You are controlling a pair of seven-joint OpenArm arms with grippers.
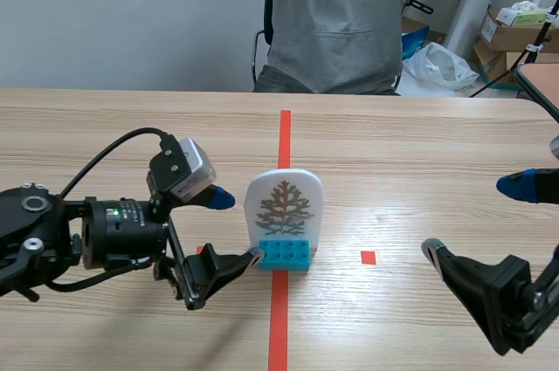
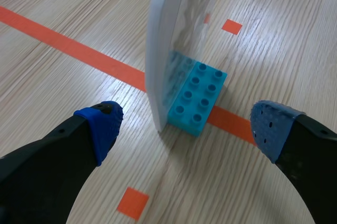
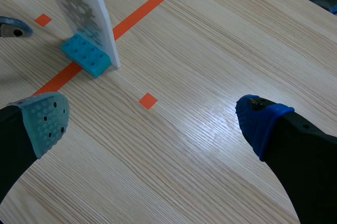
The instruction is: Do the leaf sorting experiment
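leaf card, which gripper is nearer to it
Left. The left gripper is open right beside the leaf card; the right gripper, also open, sits well off to its other side.

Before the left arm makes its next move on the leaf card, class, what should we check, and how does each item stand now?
1. Leaf card upright in its blue brick: ok.
2. Left gripper open: ok.
3. Card lined up with the gap between that gripper's fingers: ok.
4. Lower finger free of the brick: ok, the left wrist view shows a gap between them.
5. Right gripper open and well away from the card: ok.
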